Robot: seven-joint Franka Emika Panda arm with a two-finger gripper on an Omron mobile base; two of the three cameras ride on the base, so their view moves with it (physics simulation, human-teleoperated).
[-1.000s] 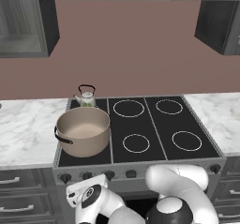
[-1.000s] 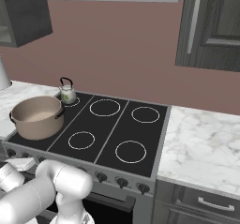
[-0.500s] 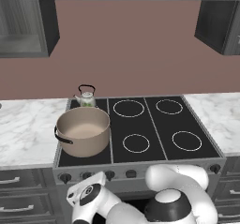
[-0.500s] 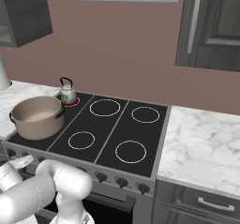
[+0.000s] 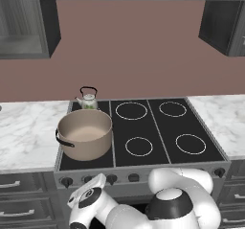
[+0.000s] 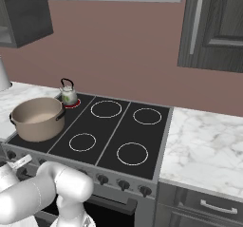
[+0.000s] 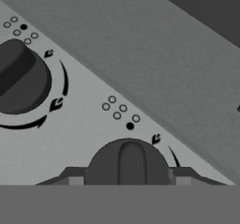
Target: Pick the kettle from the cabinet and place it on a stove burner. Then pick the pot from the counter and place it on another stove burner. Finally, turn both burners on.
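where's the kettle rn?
Left base view: kettle sits on the cooktop's back-left corner, right behind the pot.

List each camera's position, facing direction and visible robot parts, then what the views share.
Left base view: behind-left of the arm, looking down at the black glass cooktop; white arm at bottom.
Right base view: behind-right, same cooktop; arm lower left.
Hand view: close to the stove's front panel, pincer astride a dark round knob.
Both base views share the tan round pot and floral white kettle.
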